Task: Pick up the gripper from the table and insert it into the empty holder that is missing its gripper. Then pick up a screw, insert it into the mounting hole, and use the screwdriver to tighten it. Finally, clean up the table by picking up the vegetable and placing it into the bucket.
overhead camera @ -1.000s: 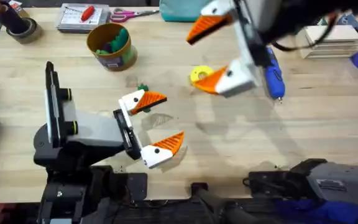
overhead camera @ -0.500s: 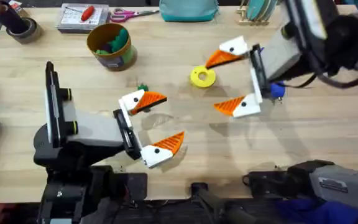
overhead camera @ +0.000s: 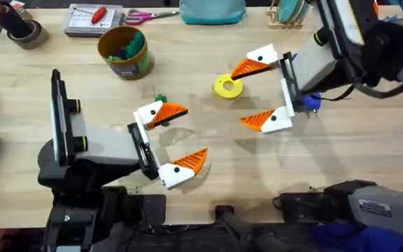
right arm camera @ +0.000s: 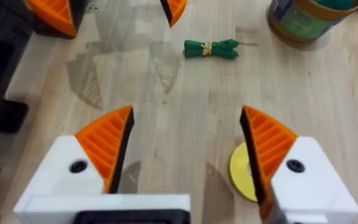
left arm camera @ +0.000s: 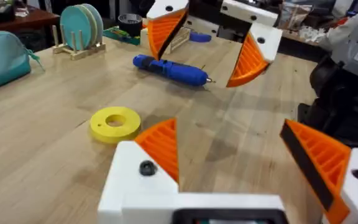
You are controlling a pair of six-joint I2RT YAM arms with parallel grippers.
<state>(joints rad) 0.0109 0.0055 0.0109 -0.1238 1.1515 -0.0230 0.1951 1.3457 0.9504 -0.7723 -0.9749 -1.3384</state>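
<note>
My left gripper (overhead camera: 179, 138) stands open low over the table's middle, nothing between its orange pads. The green vegetable (overhead camera: 161, 99) lies just beyond its far finger, also seen in the right wrist view (right arm camera: 211, 48). My right gripper (overhead camera: 250, 92) is open and empty, facing left, right beside the yellow ring (overhead camera: 228, 86). The blue screwdriver (left arm camera: 169, 68) lies behind it, mostly covered from overhead (overhead camera: 312, 103). The mustard bucket (overhead camera: 124, 52) stands at the back left with green items inside. All four finger mounts carry orange pads. A loose gripper, an empty holder and a screw are out of view.
At the back edge are a dark tape roll (overhead camera: 23, 31), a tray with a red-handled tool (overhead camera: 93, 17), scissors (overhead camera: 145, 14), a teal pouch (overhead camera: 212, 10) and a plate rack (overhead camera: 289, 14). Bare wood stretches along the right front.
The right gripper dropped from close under the camera to the table beside the yellow ring, then held nearly still. The left arm has not moved.
</note>
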